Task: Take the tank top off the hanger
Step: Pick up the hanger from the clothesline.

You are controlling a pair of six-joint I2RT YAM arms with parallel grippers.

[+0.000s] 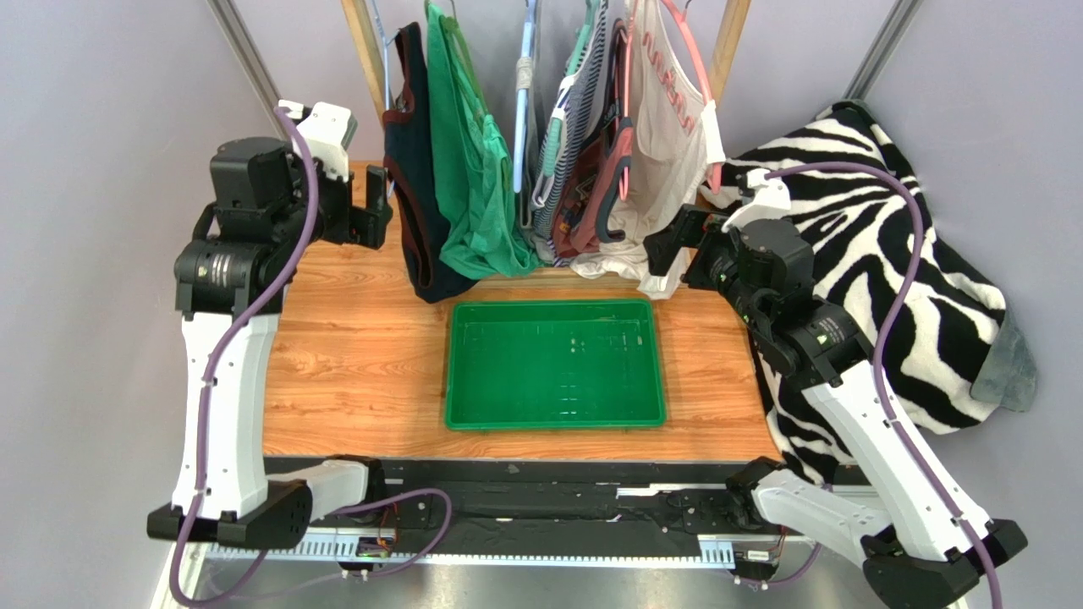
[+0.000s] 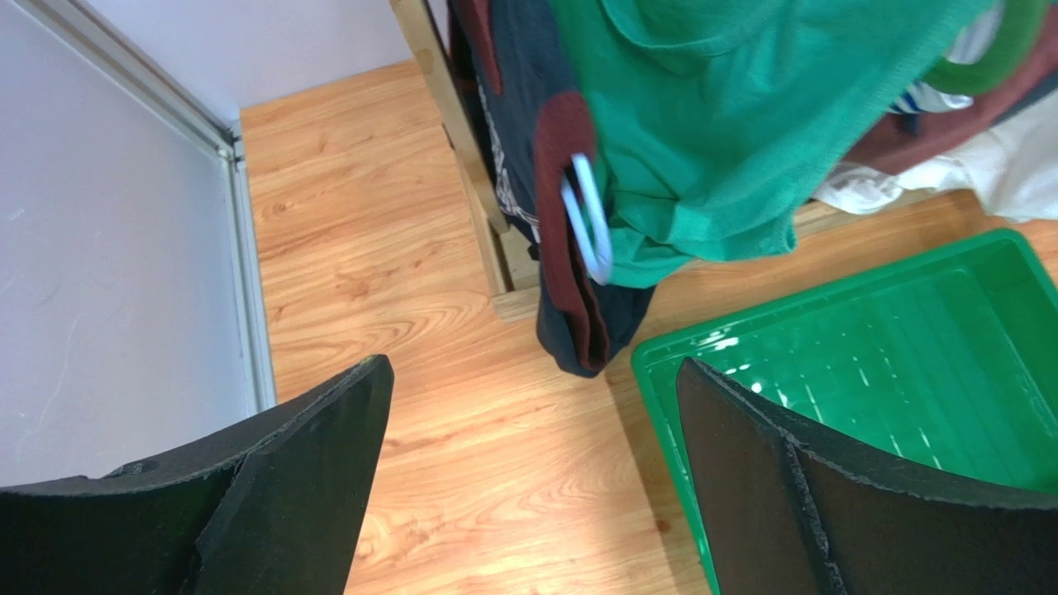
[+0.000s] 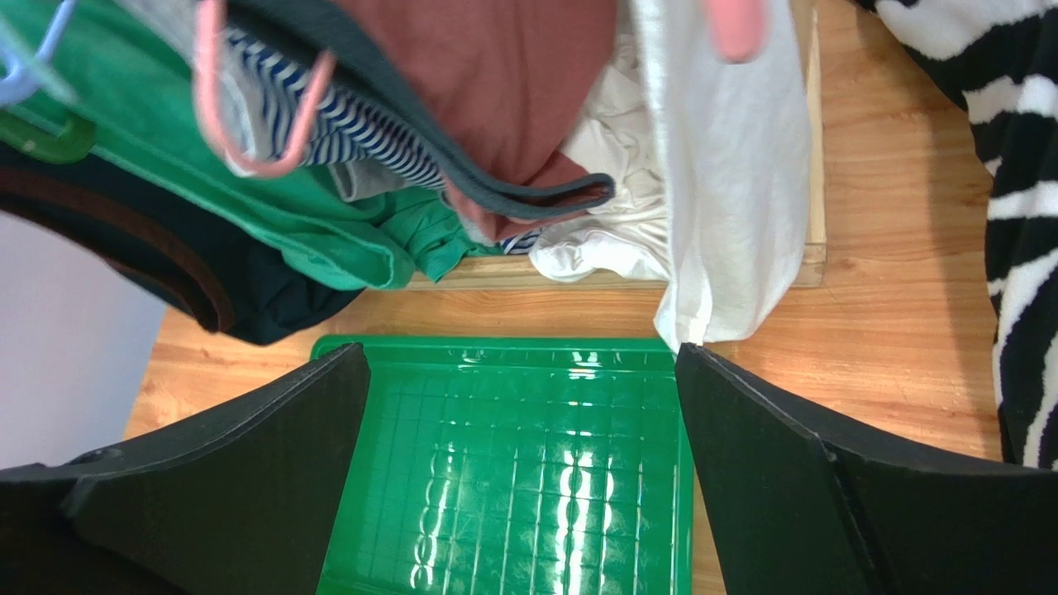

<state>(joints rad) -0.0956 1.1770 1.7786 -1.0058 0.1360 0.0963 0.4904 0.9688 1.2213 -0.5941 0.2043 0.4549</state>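
Left pincer (image 2: 532, 372) stood open, empty | right pincer (image 3: 519, 360) open, empty | white fabric tank top (image 1: 667, 140) hung on pink plastic hanger (image 1: 697, 64).

The left arm (image 1: 226, 381) stands nearly upright from its base and bends at the elbow, its wrist turned so the left gripper (image 1: 376, 209) points to the right. The right arm (image 1: 877, 438) leans up and inward, and the right gripper (image 1: 666, 251) points to the left. The left fingers (image 2: 298, 484) and the right fingers (image 3: 795, 484) are spread wide apart, with nothing held between them.
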